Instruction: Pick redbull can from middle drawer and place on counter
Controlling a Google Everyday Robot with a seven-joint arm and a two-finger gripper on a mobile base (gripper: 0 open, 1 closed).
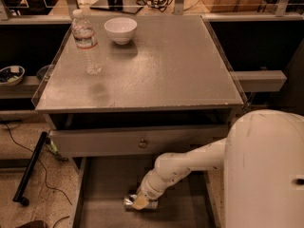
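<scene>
The redbull can (128, 202) lies on its side on the floor of the open middle drawer (104, 194), near the front. My gripper (140, 203) reaches down into the drawer and sits right over the can, covering its middle; a silver end shows to its left. The counter (156, 65) is the grey speckled top of the cabinet above.
A clear water bottle (85, 42) and a white bowl (120, 29) stand at the counter's back left. The upper drawer front with its knob (142, 142) overhangs the open drawer. My white arm and body (266, 170) fill the right. A black pole (28, 170) lies on the floor at left.
</scene>
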